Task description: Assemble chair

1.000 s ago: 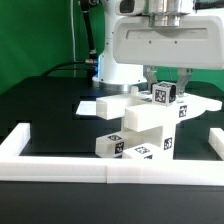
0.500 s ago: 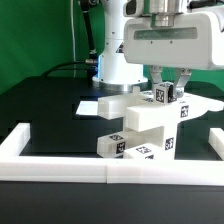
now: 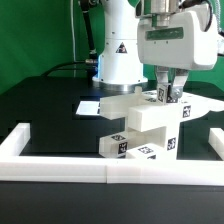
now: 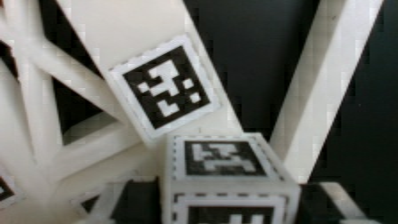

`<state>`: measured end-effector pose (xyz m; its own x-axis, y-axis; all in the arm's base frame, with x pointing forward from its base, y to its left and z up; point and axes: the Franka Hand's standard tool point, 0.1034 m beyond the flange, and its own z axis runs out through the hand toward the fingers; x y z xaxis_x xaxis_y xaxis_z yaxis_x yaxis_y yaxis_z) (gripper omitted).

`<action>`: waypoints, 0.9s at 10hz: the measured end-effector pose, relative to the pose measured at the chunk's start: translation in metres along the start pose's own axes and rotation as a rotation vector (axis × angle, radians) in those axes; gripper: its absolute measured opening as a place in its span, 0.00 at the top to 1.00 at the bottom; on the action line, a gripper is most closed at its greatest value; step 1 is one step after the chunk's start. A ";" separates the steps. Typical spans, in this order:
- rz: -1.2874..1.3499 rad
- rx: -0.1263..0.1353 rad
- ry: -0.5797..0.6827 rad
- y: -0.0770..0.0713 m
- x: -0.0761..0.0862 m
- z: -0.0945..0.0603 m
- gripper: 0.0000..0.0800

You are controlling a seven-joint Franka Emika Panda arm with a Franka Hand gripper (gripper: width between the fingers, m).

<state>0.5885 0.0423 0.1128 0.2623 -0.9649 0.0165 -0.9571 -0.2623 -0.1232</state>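
Observation:
The partly joined chair [image 3: 146, 122] is a stack of chunky white tagged blocks in the middle of the exterior view. A small tagged cube-like leg [image 3: 164, 95] sits on top of it. My gripper [image 3: 166, 96] hangs straight down over the stack, with its fingers closed on both sides of this leg. In the wrist view the leg [image 4: 224, 178] fills the space between the dark finger pads. Beyond it are a tagged chair slab [image 4: 167, 86] and slanting white bars. More tagged blocks [image 3: 116, 146] lie at the foot of the stack.
A low white border wall [image 3: 60, 166] runs along the front and up both sides of the black table. The thin flat marker board [image 3: 88, 105] lies behind the stack on the exterior view's left. The robot base [image 3: 118, 62] stands at the back.
The gripper body has turned, while the fingers stay at the top leg. The fingers stand as far apart as before. The chair stack has shifted slightly to the exterior view's right.

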 end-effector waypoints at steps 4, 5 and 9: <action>-0.087 -0.005 0.000 0.000 -0.002 0.001 0.20; -0.173 -0.005 0.001 0.000 -0.003 0.001 0.20; -0.533 -0.005 0.009 -0.005 -0.009 -0.001 0.19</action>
<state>0.5905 0.0526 0.1142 0.7114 -0.6978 0.0840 -0.6919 -0.7163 -0.0909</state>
